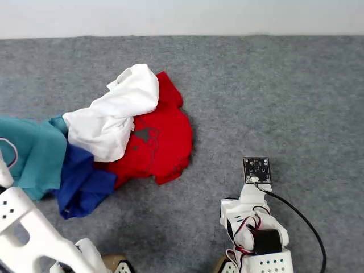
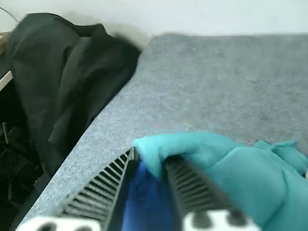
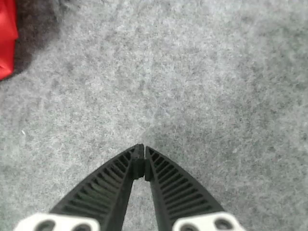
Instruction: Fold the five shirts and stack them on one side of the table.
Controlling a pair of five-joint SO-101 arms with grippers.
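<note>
— Shirts heaped on the left half of the worktop point(image 1: 273, 91): white shirt point(image 1: 116, 116) draped over red shirt point(image 1: 162, 142), blue shirt point(image 1: 82, 179) and teal shirt point(image 1: 34, 153) alongside.
— Left gripper point(image 2: 150, 161) clamped on the teal shirt's edge. Right gripper point(image 3: 140, 163) pinched shut, empty, above bare grey worktop.

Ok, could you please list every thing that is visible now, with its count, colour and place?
red shirt: 1, red, spread on the table, right end of the pile.
white shirt: 1, white, crumpled, lying partly on the red shirt.
blue shirt: 1, dark blue, bunched between the teal and red shirts.
teal shirt: 1, teal, at the pile's outer end, partly over the blue shirt.
dark cloth: 1, black, draped beside the table's edge.
table: 1, grey fuzzy cover, under everything.
left claw: 1, black fingers, shut on the teal shirt.
right claw: 1, black fingers, shut and empty, over bare table.
</note>
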